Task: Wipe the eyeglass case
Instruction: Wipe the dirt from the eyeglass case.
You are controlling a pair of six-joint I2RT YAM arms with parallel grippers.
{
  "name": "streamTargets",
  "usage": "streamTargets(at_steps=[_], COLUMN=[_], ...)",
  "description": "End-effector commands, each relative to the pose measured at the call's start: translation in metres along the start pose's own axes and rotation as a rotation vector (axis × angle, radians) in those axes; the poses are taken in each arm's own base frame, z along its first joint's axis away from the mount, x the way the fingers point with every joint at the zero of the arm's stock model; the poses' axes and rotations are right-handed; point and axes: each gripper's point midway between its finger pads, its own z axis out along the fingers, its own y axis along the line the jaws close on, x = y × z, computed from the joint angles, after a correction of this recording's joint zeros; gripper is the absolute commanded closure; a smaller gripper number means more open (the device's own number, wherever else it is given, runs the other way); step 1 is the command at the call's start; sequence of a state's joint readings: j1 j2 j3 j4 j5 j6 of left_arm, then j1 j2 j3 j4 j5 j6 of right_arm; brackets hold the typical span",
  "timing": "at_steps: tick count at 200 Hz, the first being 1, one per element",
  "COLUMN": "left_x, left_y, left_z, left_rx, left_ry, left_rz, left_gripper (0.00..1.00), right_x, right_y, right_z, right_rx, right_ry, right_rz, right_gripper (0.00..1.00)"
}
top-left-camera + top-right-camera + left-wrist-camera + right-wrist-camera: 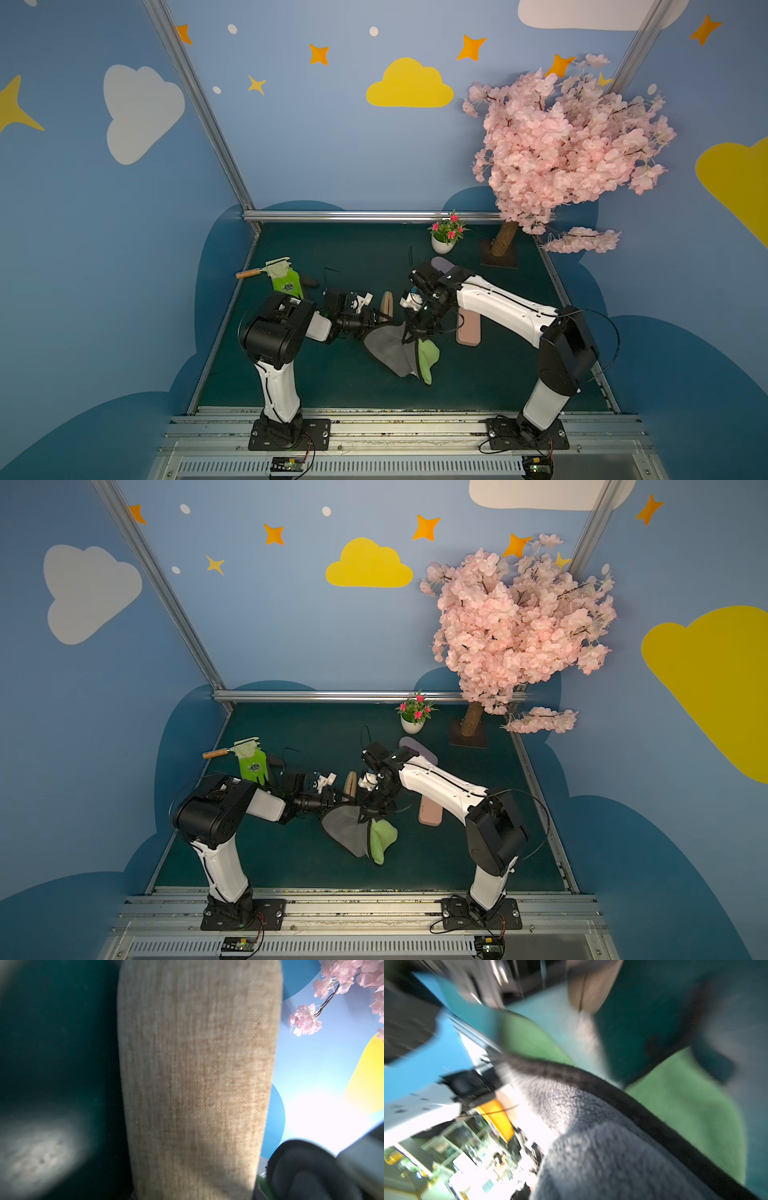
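gripping the beige eyeglass case (387, 303) on edge in my closed left claw (376, 316), above the middle of the tabletop (332, 386). my right claw (415, 332) is pinched shut on the grey-and-green cloth (388, 349), hanging just beside the case; i cannot tell if they touch. i judge the wiping is barely begun. the surface is dark green felt, with a pink case (468, 332) toward the right edge and blue cloud walls (311, 137) around.

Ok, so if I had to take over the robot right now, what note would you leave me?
Left gripper: shut on the beige glasses case, which it holds on edge.
Right gripper: shut on the grey and green cloth, which hangs down right beside the case.
Done: both the case and the cloth are picked up.
Left: rub the cloth over the case. I cannot tell if any wiping has happened.
Also: a pink case lies on the table by the right arm, and nothing is holding it.
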State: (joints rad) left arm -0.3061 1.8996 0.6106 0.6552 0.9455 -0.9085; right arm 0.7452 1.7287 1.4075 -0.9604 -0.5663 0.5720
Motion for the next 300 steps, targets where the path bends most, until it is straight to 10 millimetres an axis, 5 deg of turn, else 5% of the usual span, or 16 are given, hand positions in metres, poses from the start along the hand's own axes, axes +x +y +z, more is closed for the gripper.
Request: streamTargets(at_steps=[1, 37, 58, 100, 134, 179, 224, 242, 272, 300], left_x=[0.016, 0.021, 0.023, 0.025, 0.022, 0.016, 0.018, 0.019, 0.021, 0.021], left_y=[0.030, 0.029, 0.027, 0.026, 0.027, 0.027, 0.027, 0.028, 0.027, 0.026], left_z=[0.000, 0.000, 0.001, 0.003, 0.008, 0.014, 0.014, 0.014, 0.013, 0.014], left_rx=[-0.093, -0.084, -0.073, -0.063, -0.064, -0.074, -0.086, -0.085, -0.088, -0.086], left_ry=[0.007, 0.034, 0.044, 0.062, 0.076, 0.072, 0.076, 0.080, 0.083, 0.085], left_rz=[-0.094, -0.100, -0.094, -0.089, -0.094, -0.085, -0.085, -0.086, -0.082, -0.076], left_gripper=[0.97, 0.97, 0.97, 0.97, 0.97, 0.97, 0.97, 0.97, 0.97, 0.97], right_x=[-0.032, -0.075, -0.098, -0.123, -0.088, -0.018, -0.003, -0.017, -0.049, -0.084], right_y=[-0.029, -0.065, -0.076, -0.064, -0.022, 0.039, 0.077, 0.060, -0.014, -0.056], right_z=[-0.038, -0.051, -0.024, 0.037, 0.070, 0.078, 0.067, 0.045, -0.006, -0.012], right_rx=[0.020, 0.064, 0.071, 0.014, -0.090, -0.260, -0.385, -0.384, -0.104, -0.032], right_ry=[-0.144, -0.254, -0.219, -0.087, 0.082, 0.246, 0.246, 0.197, 0.027, -0.041], right_rz=[0.096, 0.234, 0.292, 0.282, 0.207, 0.096, 0.038, 0.065, 0.108, 0.189], right_gripper=[1.00, 1.00, 1.00, 1.00, 1.00, 1.00, 1.00, 1.00, 1.00, 1.00])
